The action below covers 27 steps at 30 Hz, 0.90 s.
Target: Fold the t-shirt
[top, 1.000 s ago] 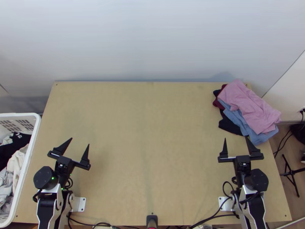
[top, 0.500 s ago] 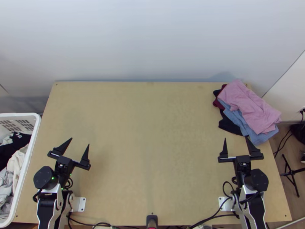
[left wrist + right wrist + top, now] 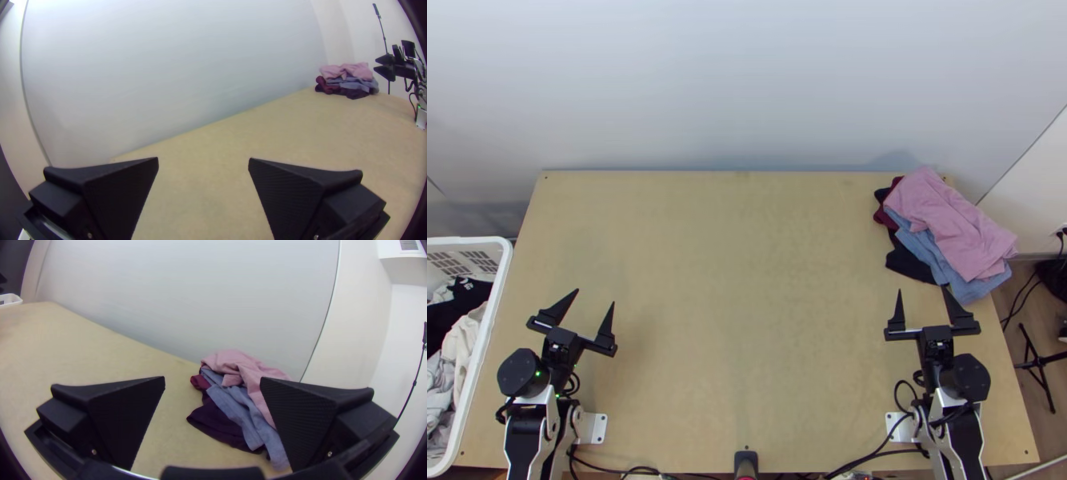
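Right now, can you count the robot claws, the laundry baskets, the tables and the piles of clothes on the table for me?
Left claw and right claw: 2
Laundry basket: 1
Table: 1
Pile of clothes on the table: 1
Total: 5

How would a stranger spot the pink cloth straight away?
On the light wooden table, go to the far right corner, where a loose pile of cloth lies. The pink cloth is the top piece, lying over the blue cloth and the darker ones.
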Motion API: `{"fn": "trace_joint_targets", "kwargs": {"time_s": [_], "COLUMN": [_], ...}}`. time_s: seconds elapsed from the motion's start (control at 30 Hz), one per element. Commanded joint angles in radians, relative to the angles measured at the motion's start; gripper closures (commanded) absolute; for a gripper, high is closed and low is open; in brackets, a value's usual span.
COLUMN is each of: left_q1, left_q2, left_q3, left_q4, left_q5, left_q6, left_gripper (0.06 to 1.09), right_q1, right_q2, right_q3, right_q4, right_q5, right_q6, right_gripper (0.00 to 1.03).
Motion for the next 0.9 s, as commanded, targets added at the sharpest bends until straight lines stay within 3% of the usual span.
{"fn": "trace_joint_targets", "kwargs": {"time_s": [0.0,0.43,0.67,0.87], "left_q1": [0.0,-0.008,-0.271,-0.31], "left_q2": [0.0,0.005,0.0,0.0], "left_q3": [0.0,0.002,0.006,0.006], "left_q4": [0.0,-0.006,-0.036,-0.036], "left_q5": [0.0,0.0,0.002,0.002], "left_q6": [0.0,0.0,0.0,0.0], "left_gripper": [0.1,0.1,0.1,0.1], "right_q1": [0.0,0.0,0.0,0.0], "right_q2": [0.0,0.0,0.0,0.0], "right_q3": [0.0,0.0,0.0,0.0], "right_q4": [-0.001,-0.001,-0.001,0.001], "right_q5": [0.0,0.0,0.0,0.0], "right_q6": [0.0,0.0,-0.001,0.0], "right_gripper": [0.04,0.04,0.04,0.04]}}
